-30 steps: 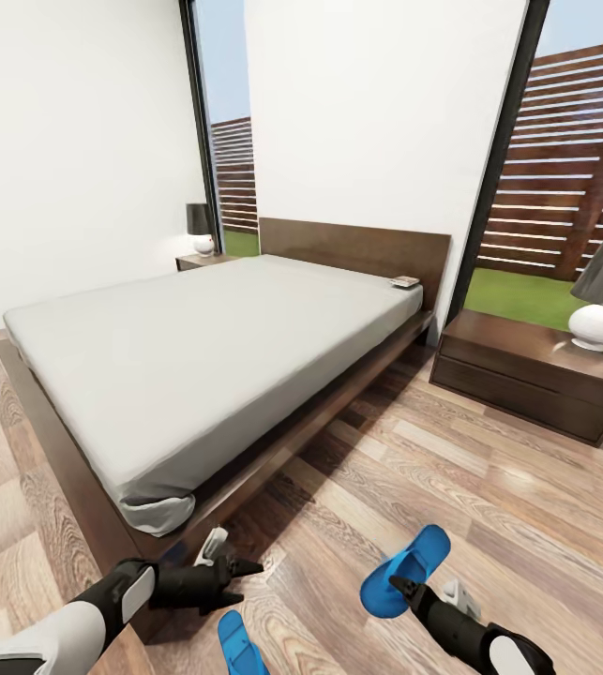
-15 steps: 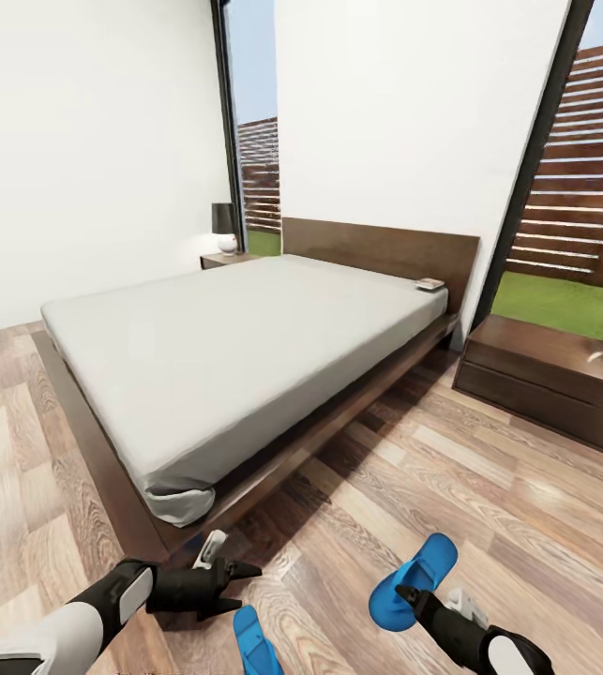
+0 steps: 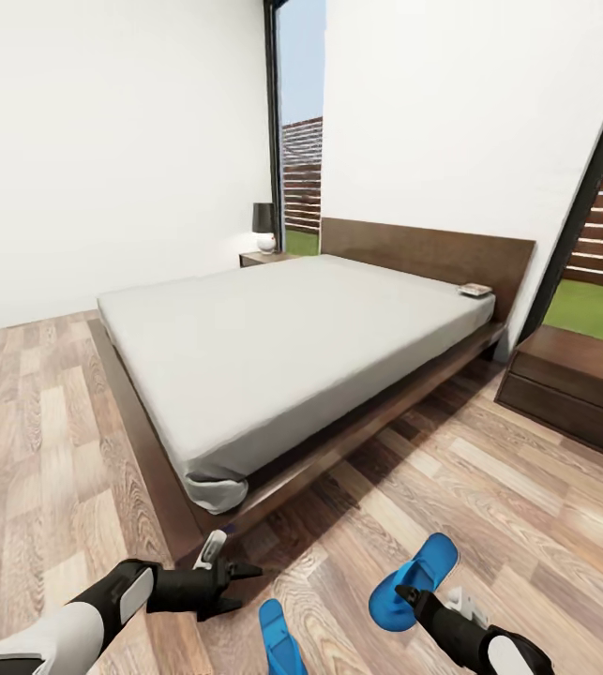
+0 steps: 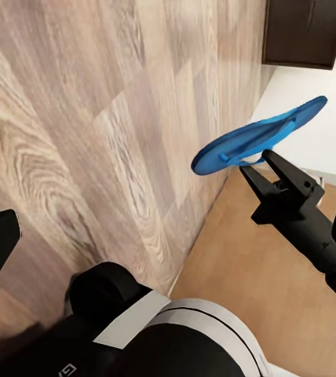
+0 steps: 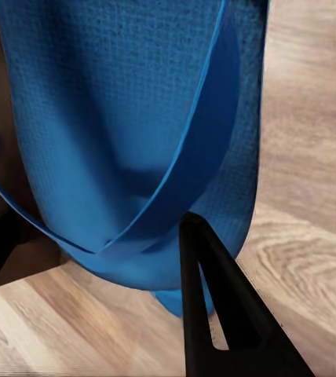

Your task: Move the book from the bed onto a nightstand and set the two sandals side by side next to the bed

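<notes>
Bedroom, wood-plank floor point(image 3: 48, 450), low bed point(image 3: 282, 347) ahead. Right claw point(image 3: 402, 593) clenched on one blue sandal point(image 3: 414, 574), lifted off the floor for carrying bedside. Second sandal point(image 3: 278, 640) lies on the floor between the claws. Left claw point(image 3: 245, 581) released, holding nothing. Book point(image 3: 474, 290) far beyond both claws, on the mattress by the headboard; nightstand point(image 3: 578, 375) near it.

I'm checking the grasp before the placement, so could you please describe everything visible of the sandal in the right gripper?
The sandal is a bright blue flip-flop with a flat, finely textured sole and thin blue thong straps that meet in a V. It looks like foam or rubber. The right gripper holds it at one end, jaws shut on it, so it is lifted off the floor and tilts up and away from the gripper. In the left wrist view it sticks out past the fingertips with nothing else touching it.
</notes>
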Controlling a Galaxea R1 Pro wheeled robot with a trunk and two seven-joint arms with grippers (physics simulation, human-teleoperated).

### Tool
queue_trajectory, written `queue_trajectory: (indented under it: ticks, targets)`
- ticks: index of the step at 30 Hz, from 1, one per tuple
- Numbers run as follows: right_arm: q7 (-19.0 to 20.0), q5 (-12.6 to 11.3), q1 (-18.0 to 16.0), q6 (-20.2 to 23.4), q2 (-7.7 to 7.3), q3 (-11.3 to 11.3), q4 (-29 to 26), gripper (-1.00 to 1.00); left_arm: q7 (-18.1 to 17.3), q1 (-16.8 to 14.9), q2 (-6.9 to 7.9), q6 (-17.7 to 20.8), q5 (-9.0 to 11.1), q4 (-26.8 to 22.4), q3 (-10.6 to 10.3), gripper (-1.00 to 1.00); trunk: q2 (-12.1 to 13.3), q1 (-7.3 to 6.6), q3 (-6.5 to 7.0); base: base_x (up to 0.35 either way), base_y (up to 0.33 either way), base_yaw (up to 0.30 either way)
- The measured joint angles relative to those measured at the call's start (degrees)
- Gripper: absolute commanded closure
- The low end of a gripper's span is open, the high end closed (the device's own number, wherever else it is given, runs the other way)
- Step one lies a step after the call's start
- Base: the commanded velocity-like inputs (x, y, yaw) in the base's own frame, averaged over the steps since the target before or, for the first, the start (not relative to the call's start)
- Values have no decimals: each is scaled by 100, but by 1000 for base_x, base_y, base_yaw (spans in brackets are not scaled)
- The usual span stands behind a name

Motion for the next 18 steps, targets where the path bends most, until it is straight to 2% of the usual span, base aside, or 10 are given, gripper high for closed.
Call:
queue_trajectory:
  ticks: [10,18]
  targets:
    - [2,-1,0,1,0,8,0,100,11,0,-1,-4,0,0,0,-100,0,0,0,0,0,261]
    - [9,-3,1,6,0,9,-1,100,12,-1,-1,-10,0,1,0,-100,0,0,-2,0,0,46]
